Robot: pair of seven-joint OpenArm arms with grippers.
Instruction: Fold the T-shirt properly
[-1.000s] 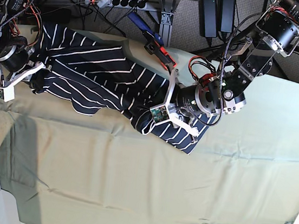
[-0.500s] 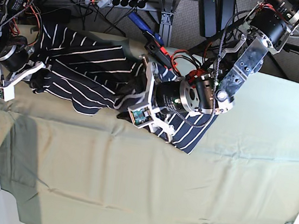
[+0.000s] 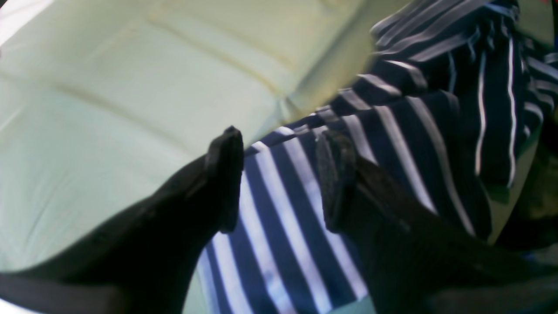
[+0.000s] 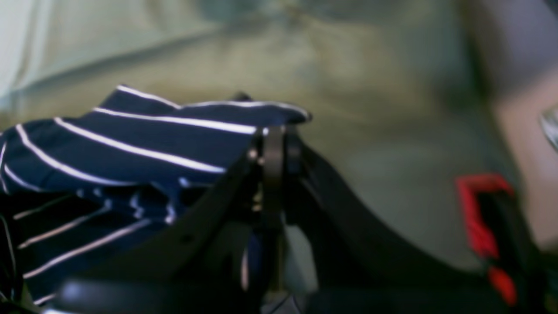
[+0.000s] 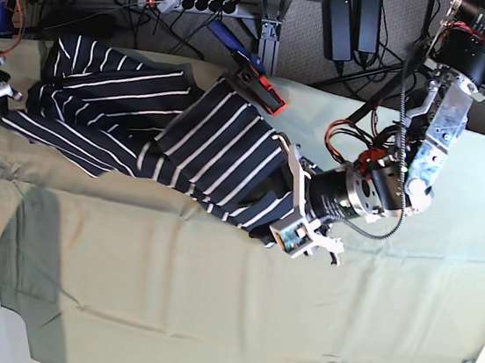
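- Base view: T-shirt [image 5: 185, 143] lies rumpled in a long band across the far half of the table [image 5: 235, 313], on the green cloth.
- Left end effector [image 3: 279, 174]: jaws apart, straddling striped fabric at the shirt's lower edge, nothing pinched.
- Right end effector [image 4: 272, 144]: clamped on a fold of shirt edge, at the table's far left corner in the base view.
- Handling guess: light, limp, drapes and bunches; won't hold shape.
- Take hold at hem corners or shoulder seams, single layer, and keep tension between arms.
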